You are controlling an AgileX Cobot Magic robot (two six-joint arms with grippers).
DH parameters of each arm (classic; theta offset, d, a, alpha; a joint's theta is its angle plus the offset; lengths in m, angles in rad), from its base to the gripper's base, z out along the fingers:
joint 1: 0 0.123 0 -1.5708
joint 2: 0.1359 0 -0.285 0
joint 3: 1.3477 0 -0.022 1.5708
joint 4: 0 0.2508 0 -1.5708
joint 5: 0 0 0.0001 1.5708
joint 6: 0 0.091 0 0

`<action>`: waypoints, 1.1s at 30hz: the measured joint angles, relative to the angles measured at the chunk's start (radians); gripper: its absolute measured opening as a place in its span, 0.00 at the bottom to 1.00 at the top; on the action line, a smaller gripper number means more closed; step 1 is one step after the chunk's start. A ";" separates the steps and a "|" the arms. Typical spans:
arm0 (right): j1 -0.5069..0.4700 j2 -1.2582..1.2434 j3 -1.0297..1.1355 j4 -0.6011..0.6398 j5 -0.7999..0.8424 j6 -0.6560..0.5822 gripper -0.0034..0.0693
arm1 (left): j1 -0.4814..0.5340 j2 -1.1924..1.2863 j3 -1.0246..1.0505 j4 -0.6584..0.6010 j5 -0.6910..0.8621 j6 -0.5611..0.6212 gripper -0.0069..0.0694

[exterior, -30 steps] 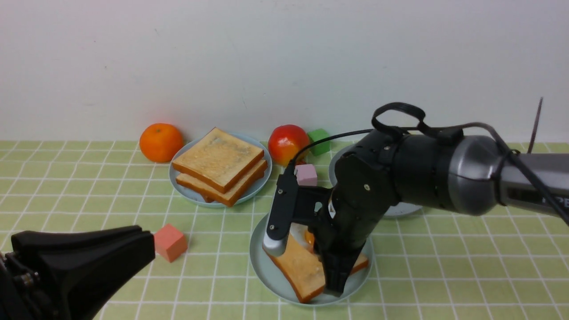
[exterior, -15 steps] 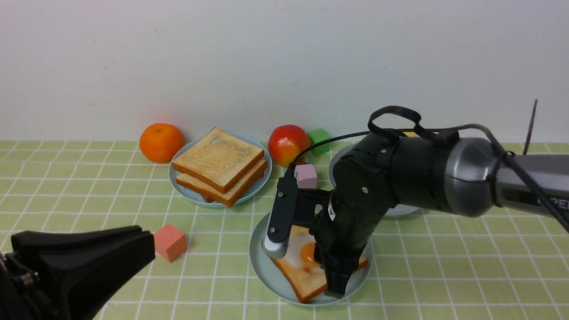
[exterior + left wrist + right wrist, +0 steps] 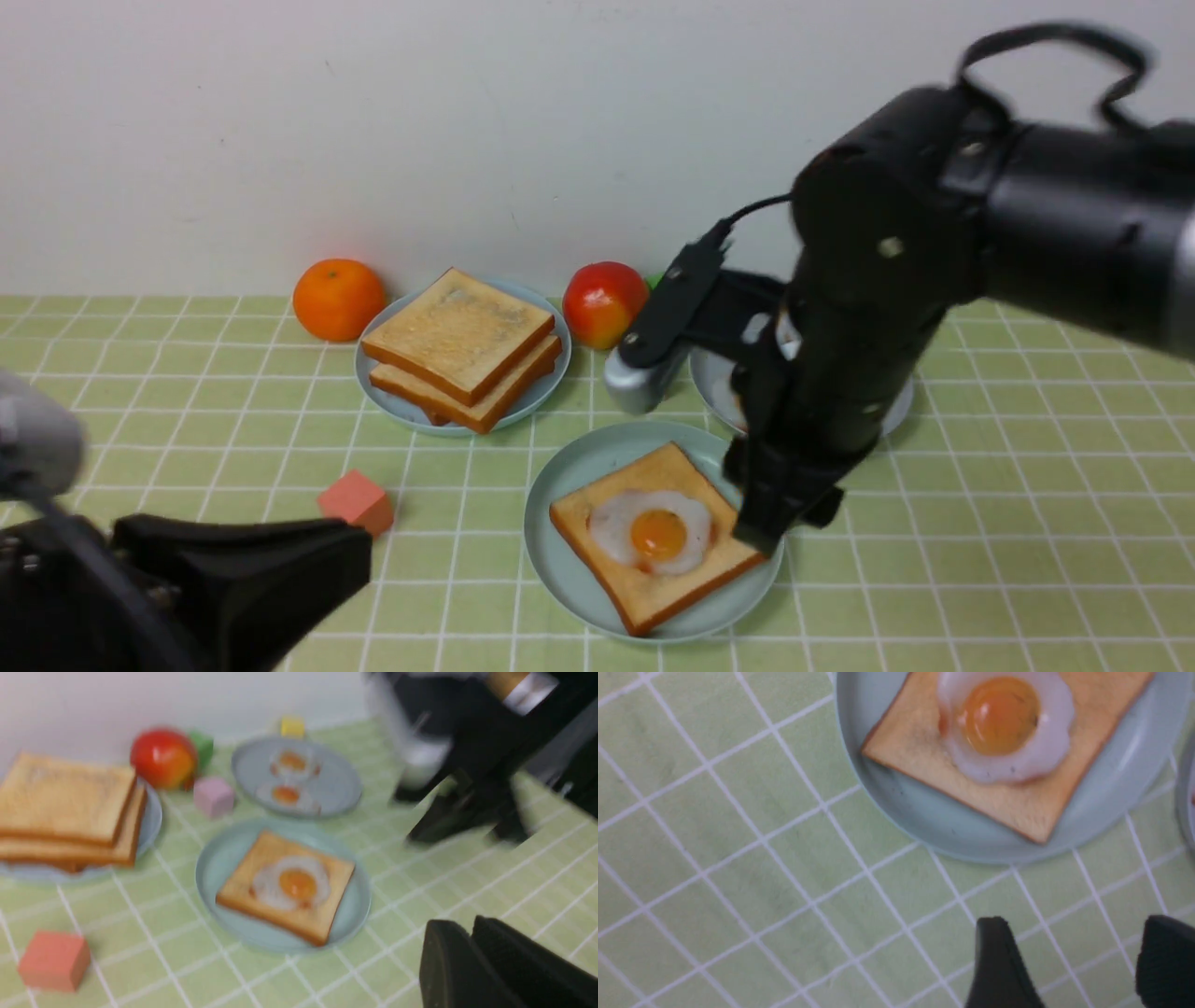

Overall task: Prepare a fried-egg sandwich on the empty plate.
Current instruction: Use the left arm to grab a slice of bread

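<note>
The pale teal plate [image 3: 579,457] sits at the front centre of the table. One toast slice [image 3: 644,597] lies flat on it, with a fried egg [image 3: 658,535] on top, yolk up. Plate [image 3: 219,858], toast [image 3: 322,919] and egg [image 3: 294,884] also show in the left wrist view, and the same plate [image 3: 924,826], toast [image 3: 910,742] and egg [image 3: 999,718] in the right wrist view. My right gripper [image 3: 780,527] [image 3: 1073,924] is open and empty, raised beside the plate's right rim. My left gripper [image 3: 359,560] [image 3: 460,926] is shut and empty at the front left.
A stack of toast slices [image 3: 462,341] lies on a light blue plate at the back left. A greyer plate [image 3: 336,788] behind holds two more eggs [image 3: 285,794]. Around these are an orange [image 3: 338,299], an apple [image 3: 605,303], a salmon cube [image 3: 355,504], a pink cube [image 3: 213,796], a green cube [image 3: 202,744] and a yellow cube [image 3: 292,726].
My right gripper left the egg on the toast, opened, and rose up and to the right off the plate. My left arm shifted slightly.
</note>
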 joint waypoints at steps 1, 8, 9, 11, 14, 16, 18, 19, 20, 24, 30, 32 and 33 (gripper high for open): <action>0.000 -0.051 0.006 -0.005 0.025 0.028 0.45 | 0.000 0.058 -0.024 -0.015 0.022 0.000 0.14; 0.000 -0.301 0.092 -0.030 0.054 0.174 0.04 | 0.016 0.373 -0.217 -0.029 0.150 0.021 0.07; 0.000 -0.348 0.117 -0.031 0.058 0.203 0.03 | 0.040 0.428 -0.264 -0.037 0.169 0.039 0.07; 0.000 -0.418 0.152 -0.030 0.066 0.248 0.03 | 0.098 0.506 -0.343 -0.073 0.198 0.099 0.07; 0.000 -0.519 0.212 -0.030 0.072 0.269 0.03 | 0.247 0.654 -0.472 -0.224 0.262 0.316 0.07; 0.000 -0.544 0.225 -0.030 0.073 0.272 0.03 | 0.283 0.695 -0.508 -0.268 0.277 0.374 0.07; 0.000 -0.597 0.257 -0.030 0.075 0.275 0.04 | 0.343 0.787 -0.586 -0.359 0.305 0.517 0.07; 0.000 -0.618 0.268 -0.030 0.075 0.275 0.04 | 0.363 0.827 -0.622 -0.391 0.311 0.567 0.07; 0.000 -0.645 0.280 -0.030 0.075 0.276 0.04 | 0.384 0.875 -0.674 -0.417 0.317 0.610 0.07; 0.000 -0.691 0.287 -0.030 0.078 0.276 0.04 | 0.417 0.987 -0.785 -0.431 0.324 0.637 0.08; 0.000 -0.738 0.288 -0.022 0.079 0.284 0.04 | 0.430 1.198 -0.965 -0.264 0.325 0.631 0.21; 0.000 -0.743 0.288 -0.008 0.081 0.284 0.04 | 0.430 1.245 -1.000 -0.208 0.322 0.612 0.28; 0.000 -0.744 0.288 0.002 0.082 0.284 0.04 | 0.430 1.267 -1.013 -0.177 0.317 0.608 0.33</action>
